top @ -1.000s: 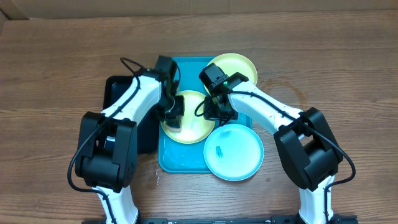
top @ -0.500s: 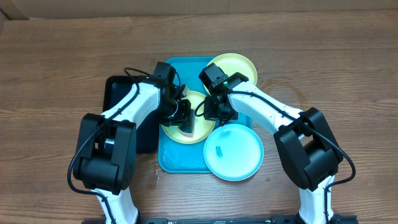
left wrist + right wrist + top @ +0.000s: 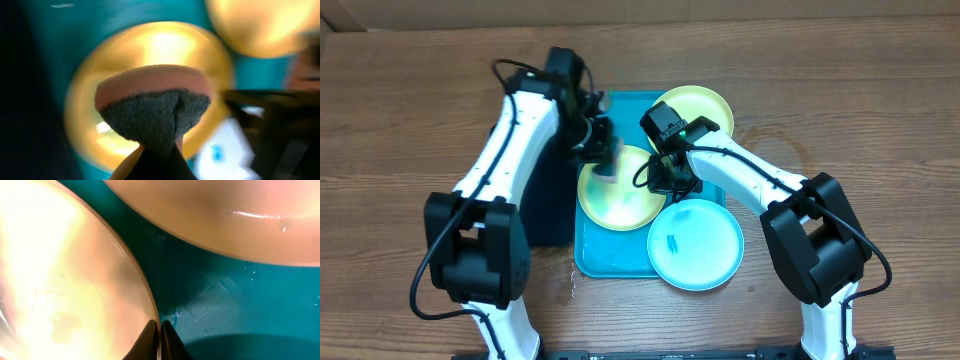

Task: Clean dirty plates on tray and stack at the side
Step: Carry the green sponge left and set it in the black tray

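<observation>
Left gripper [image 3: 602, 158]: jaws clenched on a sponge [image 3: 155, 107], dark grey scouring face on top and pink below, poised over the rear-left edge of the centre yellow-green plate [image 3: 620, 195]; the blurred wrist view does not show whether sponge and plate touch.
Right gripper [image 3: 665, 183]: jaws pressed together on the right rim of the centre yellow-green plate, just beside the bare tray floor.
Turquoise tray [image 3: 595, 255]: mid-tabletop, carrying all three plates.
Centre yellow-green plate: flat in the middle of the tray.
Rear yellow-green plate [image 3: 700, 105]: at the tray's far right corner, overhanging its rim.
Light blue plate [image 3: 705, 250]: at the near right corner, partly over the tray's edge, with a blue smudge [image 3: 672, 242] on its face.
Black tray [image 3: 548, 215]: just left of the turquoise tray, under the left arm.
Tabletop [image 3: 400, 110]: brown wood grain.
</observation>
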